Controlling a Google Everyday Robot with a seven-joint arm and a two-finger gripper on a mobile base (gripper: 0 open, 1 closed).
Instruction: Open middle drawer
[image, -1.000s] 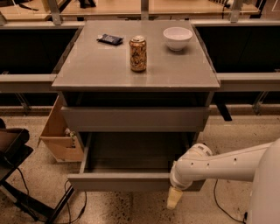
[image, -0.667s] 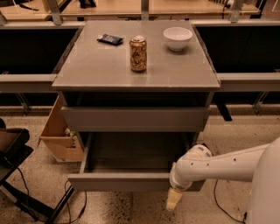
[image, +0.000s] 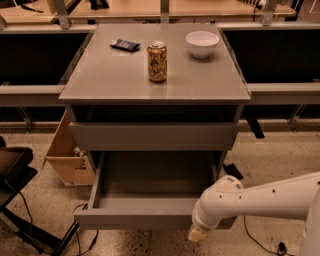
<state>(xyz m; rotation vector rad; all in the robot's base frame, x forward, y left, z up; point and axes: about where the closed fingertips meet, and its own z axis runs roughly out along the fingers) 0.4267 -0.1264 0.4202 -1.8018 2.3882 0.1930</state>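
Note:
The middle drawer (image: 135, 219) stands pulled far out toward me, and its plain grey tray (image: 156, 181) shows inside, with nothing in it. The taller top drawer front (image: 152, 135) above it is shut. The lowest drawer front is hidden under the open drawer. My gripper (image: 196, 233) is at the end of the white arm (image: 260, 200), which reaches in from the right. It hangs just below the right end of the open drawer's front edge, with a beige tip pointing down.
On the cabinet top (image: 110, 75) stand a drink can (image: 157, 61), a white bowl (image: 202, 43) and a small dark packet (image: 125, 45). A cardboard box (image: 65, 157) sits on the floor at the left, next to a dark chair (image: 12, 172). Cables lie on the floor.

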